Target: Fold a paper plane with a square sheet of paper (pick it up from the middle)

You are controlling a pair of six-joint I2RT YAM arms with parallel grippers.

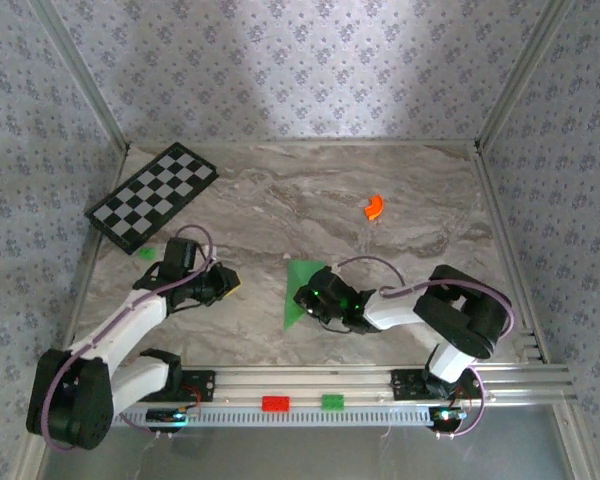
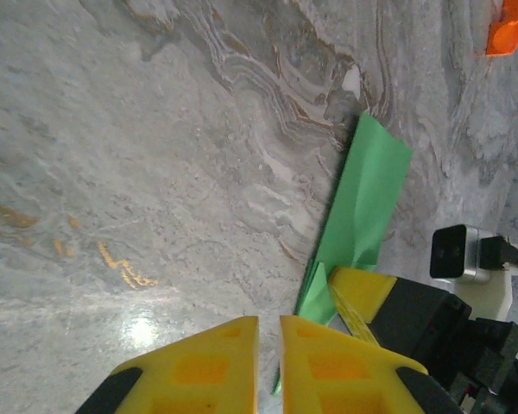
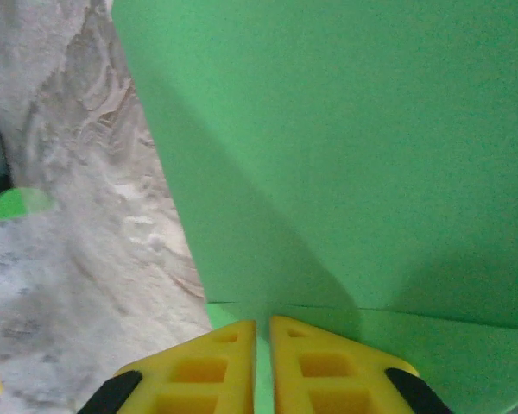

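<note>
The square sheet of paper [image 1: 302, 283] is bright green and folded into a long narrow wedge, standing partly off the marble table near its middle front. My right gripper [image 1: 307, 300] is slightly open over its middle. In the right wrist view the yellow fingertips [image 3: 262, 324] stand slightly apart over the green sheet [image 3: 354, 147], which rises in front of the camera with a crease across it. My left gripper [image 1: 232, 282] hovers to the left, apart from the paper. Its jaws [image 2: 269, 321] stand almost together with nothing between them. Beyond them lies the folded paper [image 2: 363, 194], with a right gripper finger [image 2: 363, 291] on it.
A black-and-white checkered board [image 1: 152, 195] lies at the back left. A tiny green block [image 1: 146, 252] sits near it. A small orange curved piece [image 1: 374, 207] lies at the back right. Red [image 1: 275, 403] and green [image 1: 332, 402] bricks sit on the front rail. Patterned walls enclose the table.
</note>
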